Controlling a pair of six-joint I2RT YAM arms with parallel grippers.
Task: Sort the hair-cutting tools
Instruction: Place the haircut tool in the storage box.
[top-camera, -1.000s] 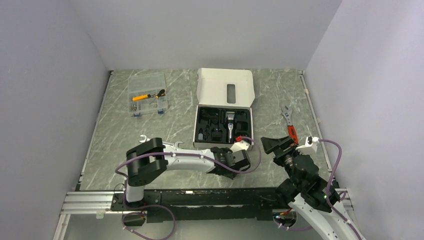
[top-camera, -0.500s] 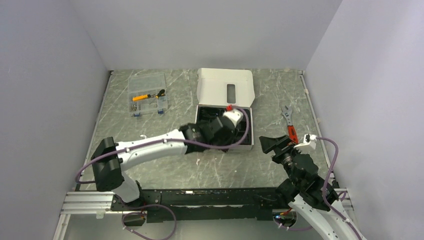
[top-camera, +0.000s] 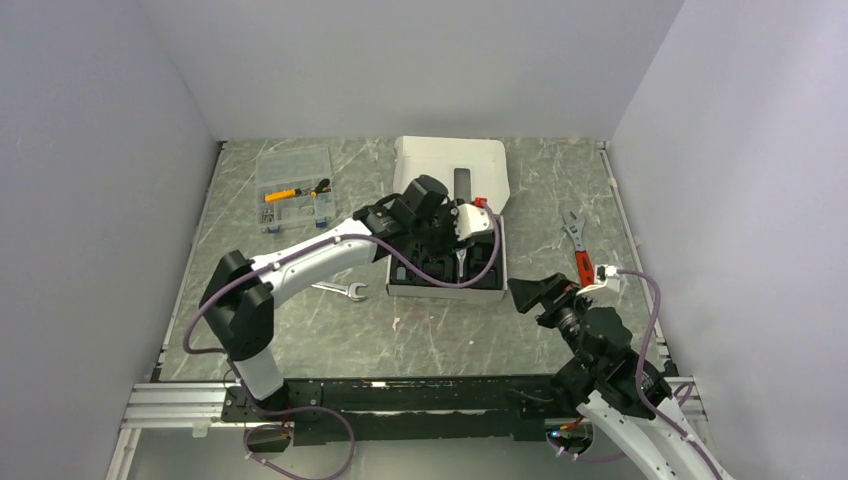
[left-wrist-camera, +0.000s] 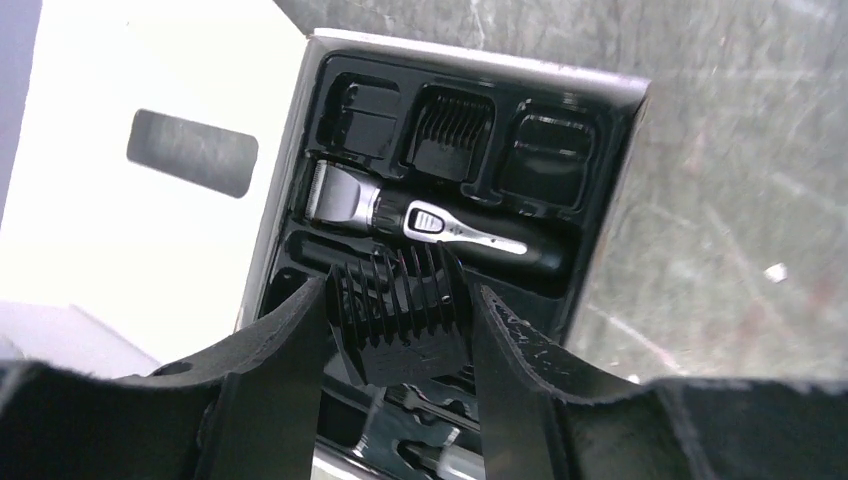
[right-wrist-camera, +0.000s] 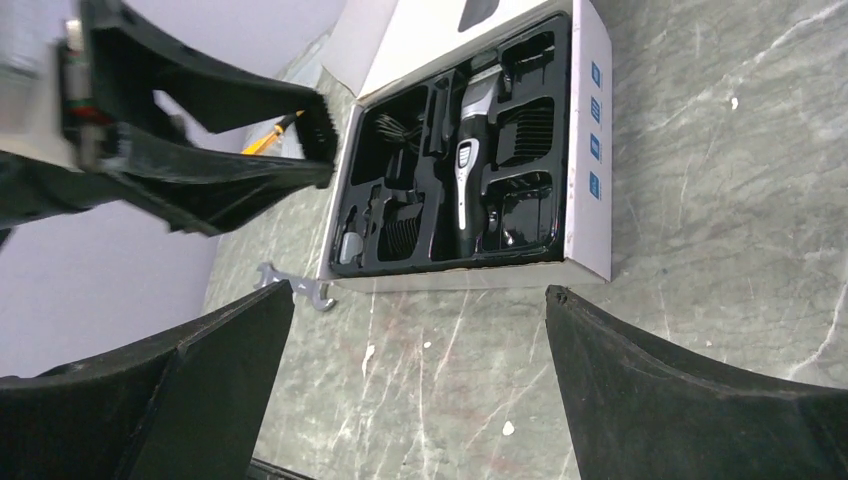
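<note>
The left tool, about half spread, pinches a black comb attachment by its sides above the open box, where the clipper lies in its slot. The right tool hangs spread wide and holding nothing, over the desk just beside the box.
</note>
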